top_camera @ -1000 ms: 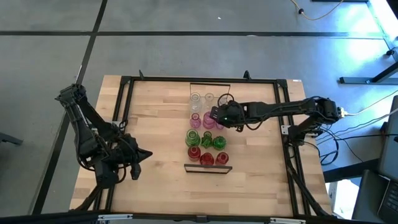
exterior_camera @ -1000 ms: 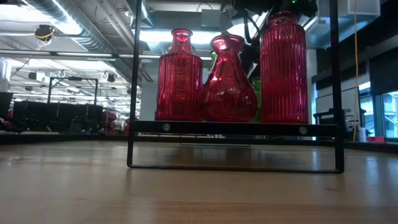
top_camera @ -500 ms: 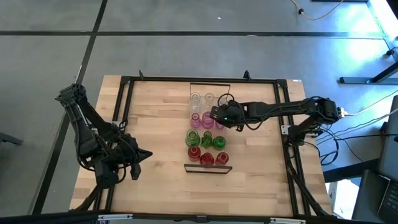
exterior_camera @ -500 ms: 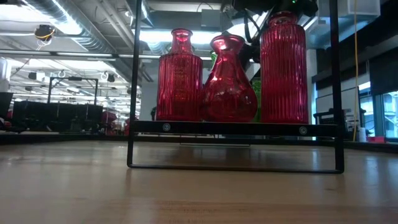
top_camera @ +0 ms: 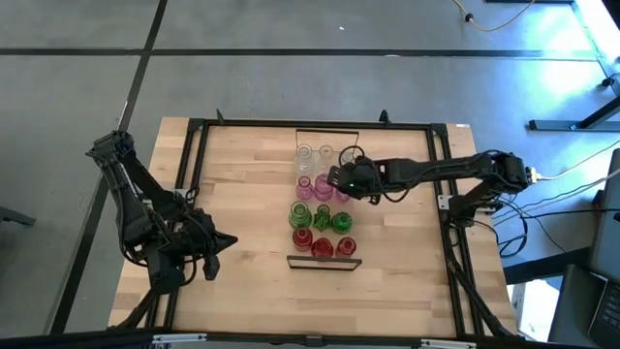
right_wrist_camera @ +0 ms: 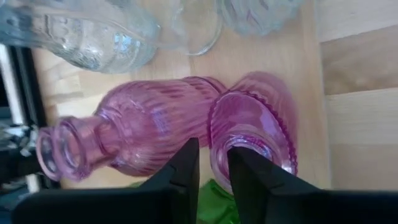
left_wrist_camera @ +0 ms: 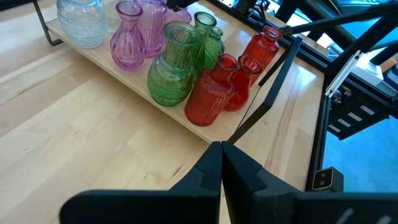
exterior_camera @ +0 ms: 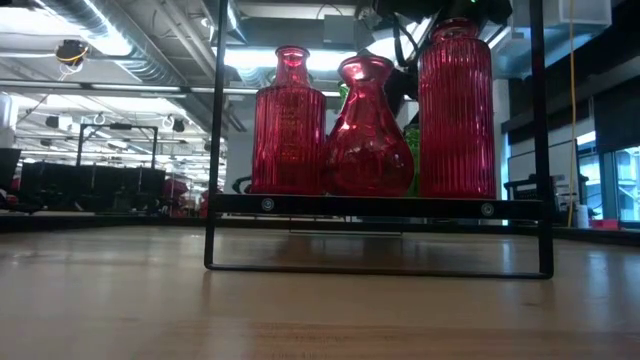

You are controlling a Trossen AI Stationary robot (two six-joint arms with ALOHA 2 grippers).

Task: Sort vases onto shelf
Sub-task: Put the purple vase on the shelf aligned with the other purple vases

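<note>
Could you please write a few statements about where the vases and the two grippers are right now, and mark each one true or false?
1. The right gripper is over the pink vases on the shelf. True.
2. The left gripper is holding a green vase. False: it is shut on nothing, resting over bare tabletop well away from the shelf.
3. The red vases stand at the end of the shelf nearest the low camera. True.
4. The green vases stand between the clear vases and the pink ones. False: the green ones stand between the pink and the red.
5. Vases lie scattered on the tabletop beside the shelf. False: every vase in view is on the shelf.
</note>
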